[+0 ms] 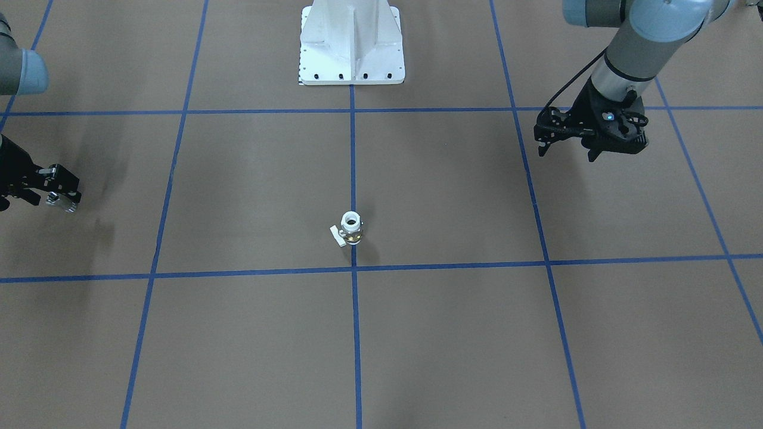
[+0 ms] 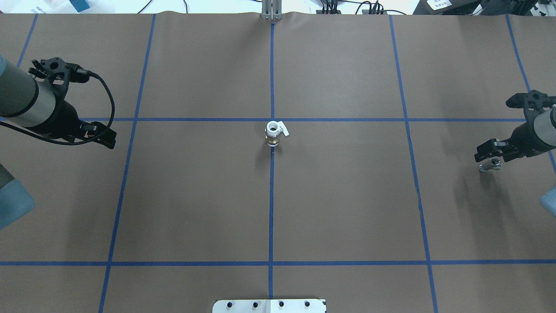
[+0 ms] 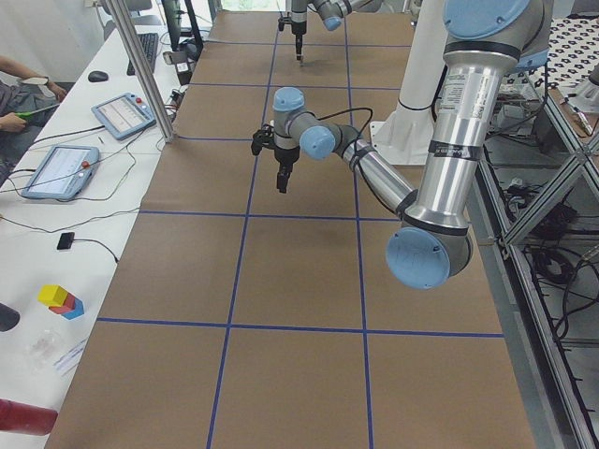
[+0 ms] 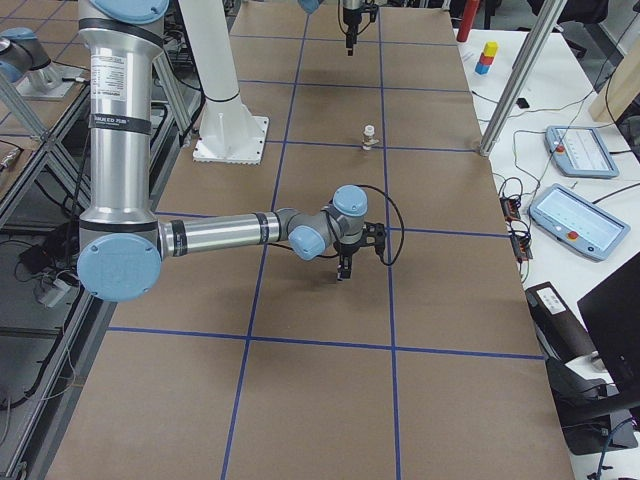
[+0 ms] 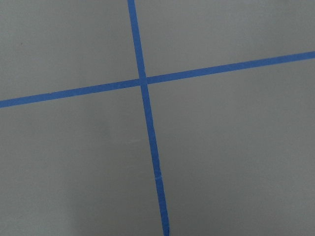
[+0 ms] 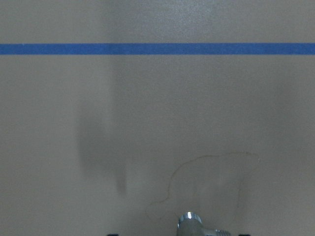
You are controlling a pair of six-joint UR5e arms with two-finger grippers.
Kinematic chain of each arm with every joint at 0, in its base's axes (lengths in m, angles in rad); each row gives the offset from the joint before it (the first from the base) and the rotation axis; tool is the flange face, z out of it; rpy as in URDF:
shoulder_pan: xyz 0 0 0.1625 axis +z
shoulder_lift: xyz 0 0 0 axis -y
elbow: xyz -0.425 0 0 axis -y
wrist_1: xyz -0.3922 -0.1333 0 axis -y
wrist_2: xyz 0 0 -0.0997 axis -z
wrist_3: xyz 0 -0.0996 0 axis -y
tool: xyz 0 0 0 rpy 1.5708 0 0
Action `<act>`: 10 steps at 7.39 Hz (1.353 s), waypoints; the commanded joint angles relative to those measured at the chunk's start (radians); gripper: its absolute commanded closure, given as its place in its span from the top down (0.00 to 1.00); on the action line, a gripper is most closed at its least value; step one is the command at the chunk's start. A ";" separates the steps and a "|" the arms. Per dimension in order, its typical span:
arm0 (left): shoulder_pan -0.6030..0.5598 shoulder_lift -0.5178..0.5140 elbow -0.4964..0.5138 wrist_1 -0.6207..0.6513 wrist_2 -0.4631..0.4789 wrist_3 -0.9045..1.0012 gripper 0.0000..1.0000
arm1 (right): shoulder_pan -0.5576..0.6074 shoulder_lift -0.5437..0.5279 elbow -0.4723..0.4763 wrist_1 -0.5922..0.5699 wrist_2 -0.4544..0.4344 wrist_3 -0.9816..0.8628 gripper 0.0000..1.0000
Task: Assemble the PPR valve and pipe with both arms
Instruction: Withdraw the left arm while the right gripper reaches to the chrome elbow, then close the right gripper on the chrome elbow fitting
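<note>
Brown tbl point(image 2: 347, 195), valve point(image 2: 273, 132) upright mid; R gripper point(image 2: 487, 161) closing on pipe point(image 2: 491, 165), not yet clamped, L gripper point(image 2: 106, 140) jaws open.

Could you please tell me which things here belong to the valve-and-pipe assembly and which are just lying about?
Belonging to the job:
- PPR valve, upright at mid-table
- pipe, not yet gripped in the right tool
- left tool, open and empty

Just lying about:
- coloured blocks on the side bench
- tablets on the same bench

No text or number appears legible in any view.
</note>
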 commanded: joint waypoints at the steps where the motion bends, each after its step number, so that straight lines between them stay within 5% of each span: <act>1: 0.000 -0.004 -0.001 0.000 0.000 0.000 0.99 | -0.001 -0.002 -0.007 0.000 0.000 -0.005 0.51; 4: 0.000 -0.004 -0.001 0.000 0.000 0.000 0.99 | 0.000 -0.004 -0.011 0.002 0.000 -0.007 0.33; 6: 0.000 -0.005 0.000 0.000 0.000 0.000 0.99 | 0.002 -0.008 -0.008 0.002 0.002 -0.010 0.00; 8: 0.000 -0.005 -0.001 0.000 -0.002 0.000 0.99 | 0.002 0.028 0.048 -0.026 0.006 0.030 0.00; 10: -0.012 0.002 -0.001 -0.002 -0.014 0.003 0.99 | -0.003 0.272 0.087 -0.261 0.008 0.212 0.00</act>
